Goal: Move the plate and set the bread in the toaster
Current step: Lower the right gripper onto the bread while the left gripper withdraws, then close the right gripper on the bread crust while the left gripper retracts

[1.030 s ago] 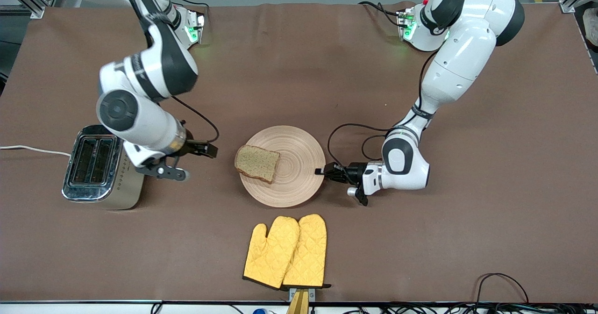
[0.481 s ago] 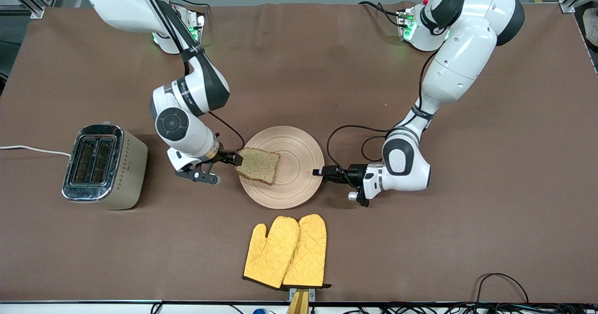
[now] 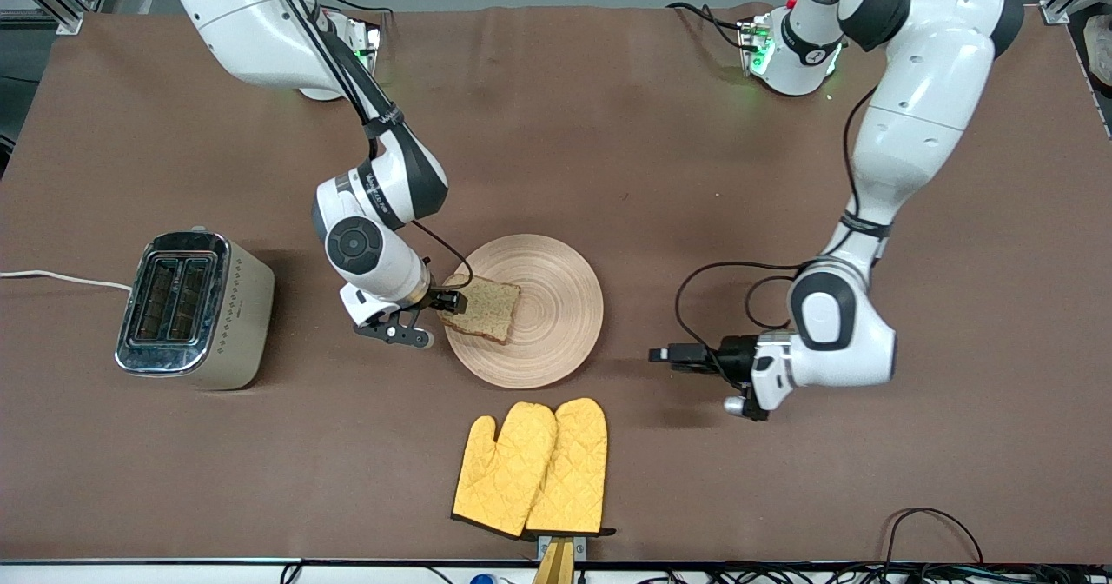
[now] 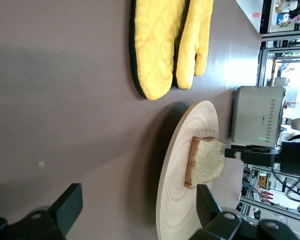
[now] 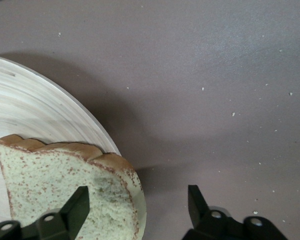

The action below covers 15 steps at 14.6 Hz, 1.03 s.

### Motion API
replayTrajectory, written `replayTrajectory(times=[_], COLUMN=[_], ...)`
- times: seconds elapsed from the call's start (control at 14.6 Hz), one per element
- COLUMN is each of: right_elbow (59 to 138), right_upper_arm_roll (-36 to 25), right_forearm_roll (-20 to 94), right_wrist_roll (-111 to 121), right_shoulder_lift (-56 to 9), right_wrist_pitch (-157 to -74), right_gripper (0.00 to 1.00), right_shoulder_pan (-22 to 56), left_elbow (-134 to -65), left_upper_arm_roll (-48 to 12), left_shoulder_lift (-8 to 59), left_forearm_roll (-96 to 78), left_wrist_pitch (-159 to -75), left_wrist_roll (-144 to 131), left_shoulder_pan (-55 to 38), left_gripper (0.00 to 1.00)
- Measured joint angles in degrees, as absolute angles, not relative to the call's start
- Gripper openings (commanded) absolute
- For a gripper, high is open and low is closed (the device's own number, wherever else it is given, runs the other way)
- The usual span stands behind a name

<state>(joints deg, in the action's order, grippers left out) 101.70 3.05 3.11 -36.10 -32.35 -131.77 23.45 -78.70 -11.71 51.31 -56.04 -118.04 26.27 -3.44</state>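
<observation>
The brown speckled bread slice (image 3: 479,306) lies on the round pale wood plate (image 3: 556,341) mid-table, 1 corner between the right gripper (image 3: 449,301)'s wide-open fingers, so a shallow pinch could drop it before the cream toaster (image 3: 193,309) near the right arm's edge, while the left gripper (image 3: 662,355) moves, open, away from the plate.

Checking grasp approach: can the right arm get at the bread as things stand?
Probably yes. The right gripper is open at the bread, at the slice's edge toward the toaster; its fingers straddle a corner. Nothing blocks it, and the left gripper is clear of the plate.
</observation>
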Motion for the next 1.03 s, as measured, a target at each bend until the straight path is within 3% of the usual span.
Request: replayTrajectory(times=[0.69,1.03], right_elbow=[100.8,100.8], right_upper_arm_roll=[2.9,2.9], right_forearm_roll=[3.1,3.2], right_wrist_roll=[-36.1,-36.1], right_shoulder_lift=[-32.3,-32.3], right_wrist_pitch=[-131.8,-131.7], right_gripper=[0.57,0.5], right_shoulder_pan=[23.6,23.7], left_elbow=[-76.6,-76.6], left_upper_arm_roll=[-11.6,-10.5], left_shoulder_lift=[40.5,33.7], left_forearm_roll=[-36.6,-28.7], left_wrist_pitch=[-113.3,-105.4], left_wrist_roll=[8.4,1.2], left_shoulder_pan=[-1.2,0.9], left_gripper=[1.0,1.0])
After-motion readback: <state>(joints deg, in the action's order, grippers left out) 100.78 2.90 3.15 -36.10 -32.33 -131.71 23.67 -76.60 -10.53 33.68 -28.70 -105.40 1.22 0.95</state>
